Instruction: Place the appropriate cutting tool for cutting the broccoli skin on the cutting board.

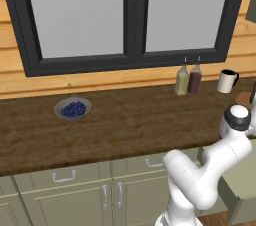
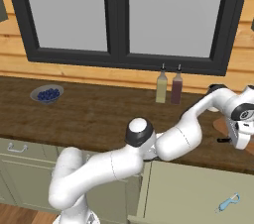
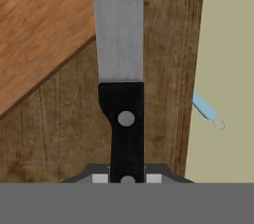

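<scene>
Jaws (image 3: 126, 178) clamped on the knife (image 3: 121, 69) by its black handle, blade over the bench (image 3: 59, 134) near its front edge, tip reaching beside the cutting board (image 3: 39, 25).

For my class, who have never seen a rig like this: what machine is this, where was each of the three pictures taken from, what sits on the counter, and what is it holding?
It is a white robot arm in a simulated kitchen. Two pictures come from cameras behind it, left and right, looking over the dark wooden counter. The third looks along its claw. On the counter stand a bowl of blueberries, two bottles and a white mug. The claw is shut on a knife by its black handle, the blade reaching out beside the light wooden cutting board. Below, a pale blue peeler lies in an open drawer.
</scene>
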